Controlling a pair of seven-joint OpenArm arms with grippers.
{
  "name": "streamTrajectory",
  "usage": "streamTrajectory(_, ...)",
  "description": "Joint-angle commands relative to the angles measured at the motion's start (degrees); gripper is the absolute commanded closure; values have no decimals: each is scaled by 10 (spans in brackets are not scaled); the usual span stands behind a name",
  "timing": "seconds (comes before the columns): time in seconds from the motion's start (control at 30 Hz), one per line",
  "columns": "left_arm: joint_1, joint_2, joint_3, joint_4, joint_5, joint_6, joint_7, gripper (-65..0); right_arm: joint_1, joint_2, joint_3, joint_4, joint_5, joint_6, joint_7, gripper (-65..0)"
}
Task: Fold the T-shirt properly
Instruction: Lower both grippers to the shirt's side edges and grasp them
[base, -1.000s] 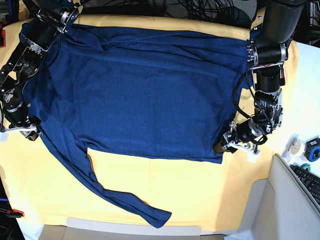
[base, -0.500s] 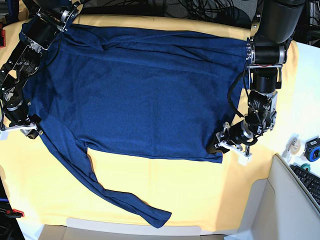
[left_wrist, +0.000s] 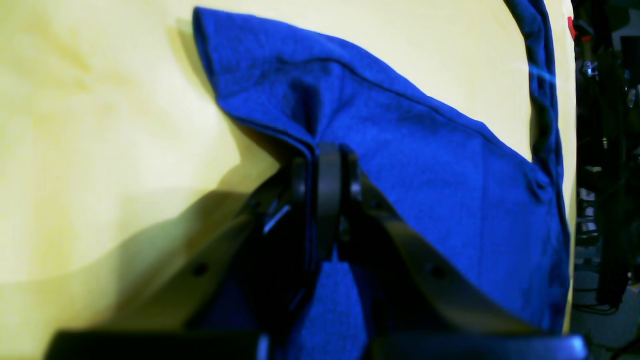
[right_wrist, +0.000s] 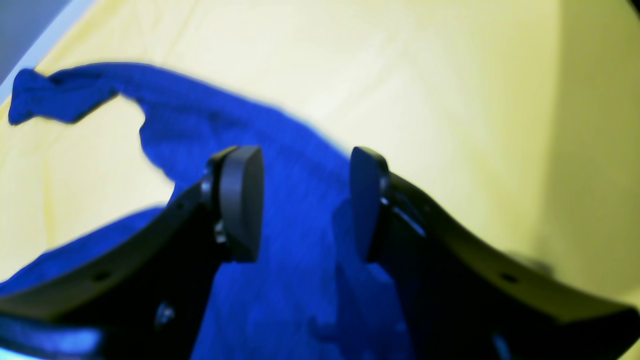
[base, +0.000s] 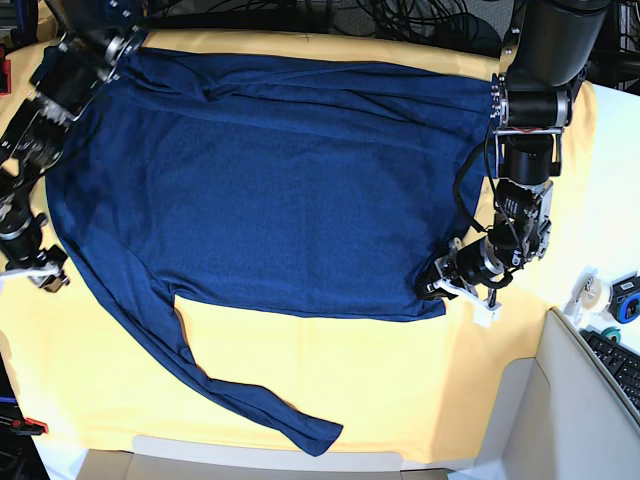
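Left gripper (left_wrist: 327, 165) pinches the T-shirt (base: 270, 190) hem corner thinly, right gripper (right_wrist: 305, 200) gapes wide over the sleeve: lifting now risks hem slip and a lopsided fold.

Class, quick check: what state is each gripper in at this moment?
Left gripper: closed, fingers pinching the T-shirt near its corner.
Right gripper: open, fingers apart over the T-shirt, holding nothing.

T-shirt (base: 270, 190): soft matt knit | table cloth (base: 400, 380): smooth matt fabric | tool (right_wrist: 305, 200): matt black plastic
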Motion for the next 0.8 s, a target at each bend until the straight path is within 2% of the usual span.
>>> streamTrajectory(0.0,-20,-4,0,9,-6,-4,-6,0,31,19,0,-30,5,24,7,-268)
streamTrajectory(0.13,-20,-4,1,9,-6,-4,-6,0,113,61,-13,-223,-4,126,7,-268)
streamTrajectory(0.2,-20,-4,1,9,-6,-4,-6,0,146,72,-49,-287,-36,155,34,-268)
streamTrajectory(0.33,-20,-4,1,9,-6,-4,-6,0,172,73,-180,-362,-126,162,148,-268)
streamTrajectory(0.4,-20,-4,1,9,-6,-4,-6,0,176,71,-223,-395,-145,163,188,-268)
streamTrajectory(0.57,-20,-4,2,9,-5,-4,-6,0,174,71,-234,-422,-143,164,207,-267)
streamTrajectory(0.77,-20,-4,17,9,-5,-4,-5,0,174,92,-219,-421,-143,163,208,-266)
